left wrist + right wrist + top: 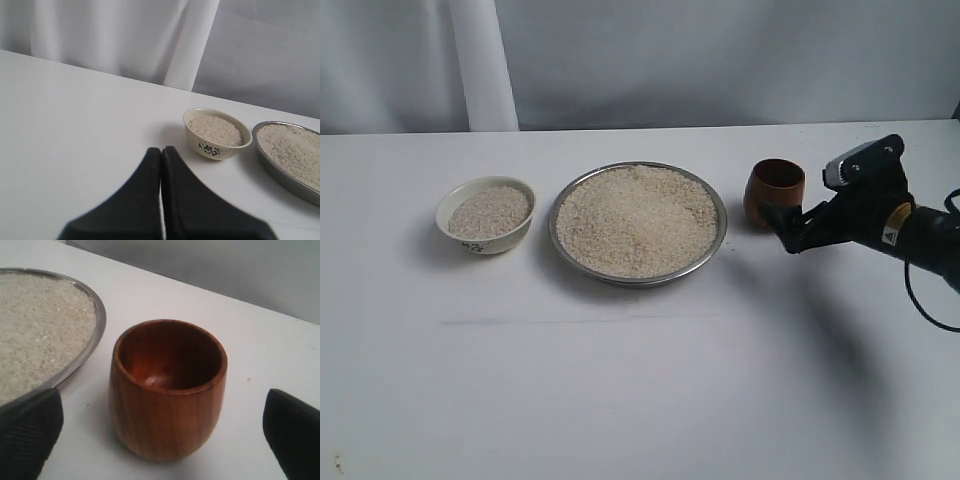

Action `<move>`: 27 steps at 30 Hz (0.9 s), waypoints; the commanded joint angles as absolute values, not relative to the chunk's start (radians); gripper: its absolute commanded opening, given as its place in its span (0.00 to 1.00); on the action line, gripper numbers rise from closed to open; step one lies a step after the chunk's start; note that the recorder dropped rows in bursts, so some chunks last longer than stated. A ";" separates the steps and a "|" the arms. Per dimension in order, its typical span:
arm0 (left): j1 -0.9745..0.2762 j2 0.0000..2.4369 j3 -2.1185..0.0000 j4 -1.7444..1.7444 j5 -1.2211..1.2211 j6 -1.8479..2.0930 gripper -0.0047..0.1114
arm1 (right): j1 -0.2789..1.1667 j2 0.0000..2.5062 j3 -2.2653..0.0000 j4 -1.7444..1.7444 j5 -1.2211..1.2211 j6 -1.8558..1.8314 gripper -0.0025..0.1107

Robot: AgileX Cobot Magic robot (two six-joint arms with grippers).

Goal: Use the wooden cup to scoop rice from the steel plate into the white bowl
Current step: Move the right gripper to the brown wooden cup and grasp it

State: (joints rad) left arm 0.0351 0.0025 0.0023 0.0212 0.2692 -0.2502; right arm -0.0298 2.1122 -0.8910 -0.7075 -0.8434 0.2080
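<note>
The wooden cup stands upright and empty on the table, right of the steel plate. My right gripper is open just in front of the cup. In the right wrist view the cup sits between the two black fingers, and neither touches it. Rice is heaped in the plate, and more rice fills the white bowl at the left. My left gripper is shut on nothing, hovering over bare table short of the bowl. It is out of the exterior view.
The white table stretches wide in front of the vessels. A white curtain hangs behind the table's far edge. The plate's rim lies a short gap from the cup. The right arm's cable loops at the right edge.
</note>
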 commanded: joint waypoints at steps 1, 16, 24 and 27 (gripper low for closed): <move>0.030 0.000 0.000 0.018 0.266 -0.254 0.04 | -0.029 2.161 -0.909 -0.634 -0.940 0.124 0.95; 0.030 0.000 0.000 0.018 0.266 -0.254 0.04 | -0.029 2.355 -1.161 -0.675 -0.944 0.166 0.95; 0.030 0.000 0.000 0.018 0.266 -0.254 0.04 | -0.029 2.414 -1.268 -0.760 -0.937 0.282 0.95; 0.030 0.000 0.000 0.018 0.266 -0.254 0.04 | -0.029 2.429 -1.293 -0.764 -0.934 0.300 0.95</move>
